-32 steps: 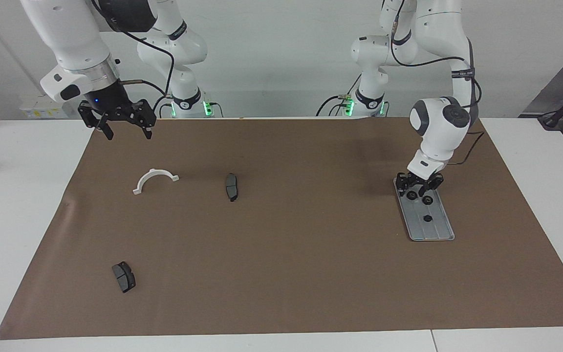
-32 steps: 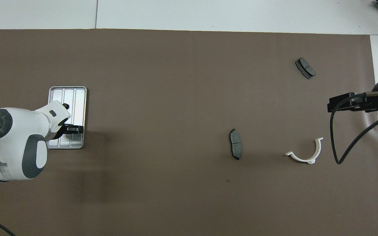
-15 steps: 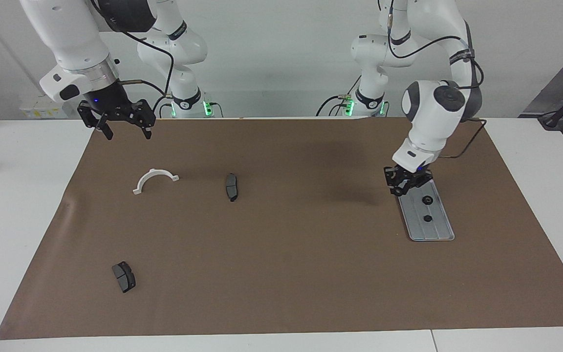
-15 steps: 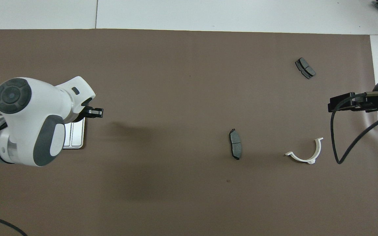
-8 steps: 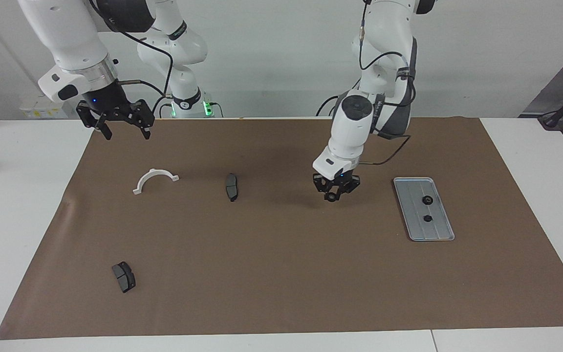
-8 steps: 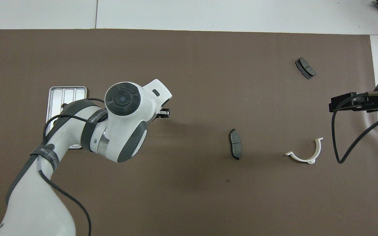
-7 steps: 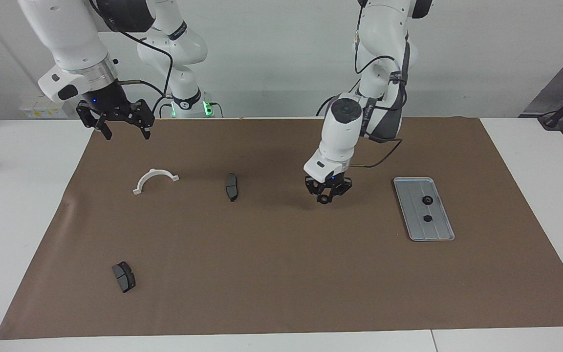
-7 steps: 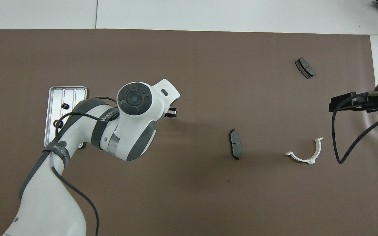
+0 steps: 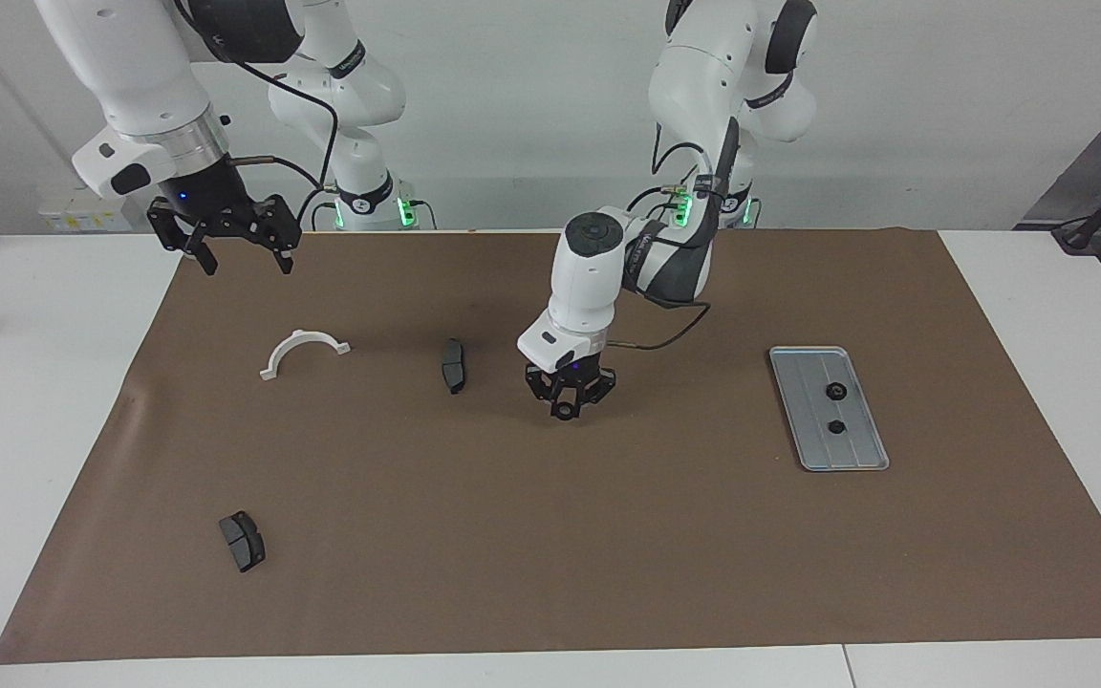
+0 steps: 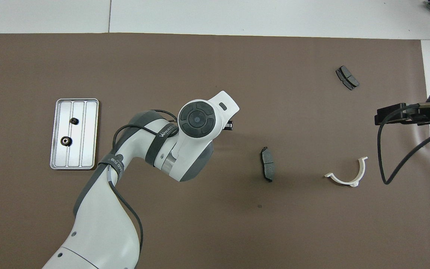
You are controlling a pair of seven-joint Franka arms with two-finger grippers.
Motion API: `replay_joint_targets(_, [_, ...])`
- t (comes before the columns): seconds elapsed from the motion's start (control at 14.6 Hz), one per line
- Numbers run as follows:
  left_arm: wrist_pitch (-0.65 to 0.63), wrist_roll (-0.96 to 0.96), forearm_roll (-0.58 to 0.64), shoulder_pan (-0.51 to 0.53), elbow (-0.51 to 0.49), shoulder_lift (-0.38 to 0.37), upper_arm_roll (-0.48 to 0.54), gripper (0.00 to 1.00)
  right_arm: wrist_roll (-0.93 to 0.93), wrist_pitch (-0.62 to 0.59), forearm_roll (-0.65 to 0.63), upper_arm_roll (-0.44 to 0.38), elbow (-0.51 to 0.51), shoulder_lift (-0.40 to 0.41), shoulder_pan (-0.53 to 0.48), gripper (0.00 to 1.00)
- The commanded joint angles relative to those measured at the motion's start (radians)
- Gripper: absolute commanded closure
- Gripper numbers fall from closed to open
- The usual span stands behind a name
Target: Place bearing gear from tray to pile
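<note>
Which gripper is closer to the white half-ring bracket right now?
The right. The right gripper hangs open high over the table, off to the side of the white half-ring bracket; the left gripper, carrying a black gear, is over the mat near the brake pad.

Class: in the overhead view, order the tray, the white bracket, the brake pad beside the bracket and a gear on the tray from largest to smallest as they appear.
1. Tray
2. White bracket
3. Brake pad
4. Gear

All four lie flat at table level, so nearness to the camera hardly affects the order.
</note>
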Motion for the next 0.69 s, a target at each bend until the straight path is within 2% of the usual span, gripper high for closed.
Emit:
replay_joint_targets(0.0, [0.065, -0.006, -0.014, -0.037, -0.022, 0.009, 0.01, 1.0, -0.028, 0.013, 0.016, 0.003, -0.003, -0.005, -0.007, 0.0])
replay_joint_targets(0.14, [0.109, -0.003, -0.015, -0.053, -0.065, 0.004, 0.01, 0.9, -0.02, 0.013, 0.021, 0.006, 0.005, 0.001, 0.01, 0.0])
replay_joint_targets(0.27, [0.195, 0.004, -0.015, -0.053, -0.13, -0.005, 0.007, 0.7, -0.016, 0.007, 0.037, 0.008, 0.017, 0.021, 0.025, 0.0])
replay_joint_targets(0.41, [0.225, -0.002, -0.015, -0.053, -0.151, -0.011, 0.007, 0.29, 0.007, 0.001, 0.037, 0.037, 0.04, 0.038, 0.025, 0.0])
replay_joint_targets(0.48, [0.214, -0.009, -0.015, -0.053, -0.136, -0.009, 0.007, 0.13, 0.029, -0.005, 0.037, 0.052, 0.063, 0.056, 0.024, 0.0])
replay_joint_targets(0.55, [0.2, -0.01, -0.015, -0.05, -0.112, -0.006, 0.01, 0.02, 0.053, -0.012, 0.036, 0.072, 0.09, 0.088, 0.022, 0.01])
replay_joint_targets(0.62, [0.182, -0.01, -0.015, -0.04, -0.089, -0.005, 0.01, 0.0, 0.066, -0.015, 0.034, 0.089, 0.121, 0.117, 0.018, 0.05])
